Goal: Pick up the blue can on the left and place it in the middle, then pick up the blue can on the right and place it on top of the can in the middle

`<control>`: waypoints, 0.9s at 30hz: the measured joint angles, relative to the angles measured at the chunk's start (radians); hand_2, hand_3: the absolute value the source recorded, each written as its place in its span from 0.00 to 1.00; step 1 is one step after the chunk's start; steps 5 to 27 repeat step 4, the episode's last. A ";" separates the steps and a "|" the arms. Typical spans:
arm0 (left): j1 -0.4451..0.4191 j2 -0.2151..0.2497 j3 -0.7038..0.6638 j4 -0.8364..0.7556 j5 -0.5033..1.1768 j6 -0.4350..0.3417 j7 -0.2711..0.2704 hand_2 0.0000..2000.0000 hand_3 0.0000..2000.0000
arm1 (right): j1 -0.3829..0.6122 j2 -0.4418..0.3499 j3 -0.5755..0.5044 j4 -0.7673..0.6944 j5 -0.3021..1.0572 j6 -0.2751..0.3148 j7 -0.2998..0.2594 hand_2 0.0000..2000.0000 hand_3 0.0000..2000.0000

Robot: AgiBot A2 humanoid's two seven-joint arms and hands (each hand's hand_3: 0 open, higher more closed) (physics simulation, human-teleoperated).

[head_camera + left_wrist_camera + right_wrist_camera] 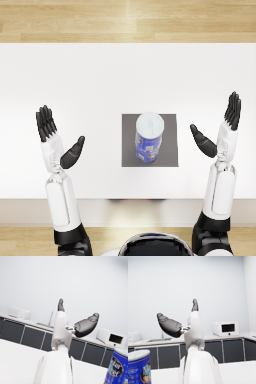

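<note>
Looks stacked already
Tall blue can stack (149, 137) sits on gray mat (170, 150); left hand (55, 137) at 9, right hand (222, 130) at 3, both spread wide, empty.

White table (75, 75) on a wooden floor (125, 20); behind, dark cabinets (233, 349), a microwave (226, 328) and a pale wall (190, 281).

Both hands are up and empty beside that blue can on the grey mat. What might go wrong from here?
The blue can looks tall from above, perhaps two stacked, so a nudge could topple it. The left hand and right hand flank it with fingers spread; a sideways sweep could clip it. It stands on the grey mat, which might slip.
</note>
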 measured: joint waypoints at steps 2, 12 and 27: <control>0.000 0.000 0.000 0.000 0.000 0.000 0.000 0.00 0.00 | 0.000 0.000 0.000 -0.001 0.000 0.000 0.000 0.00 0.00; -0.001 0.000 -0.001 0.000 0.000 0.000 0.000 0.00 0.00 | -0.001 0.000 0.000 -0.001 0.000 0.000 0.000 0.00 0.00; -0.001 0.000 -0.001 0.000 0.000 0.000 0.000 0.00 0.00 | -0.001 0.000 0.000 -0.001 0.000 0.000 0.000 0.00 0.00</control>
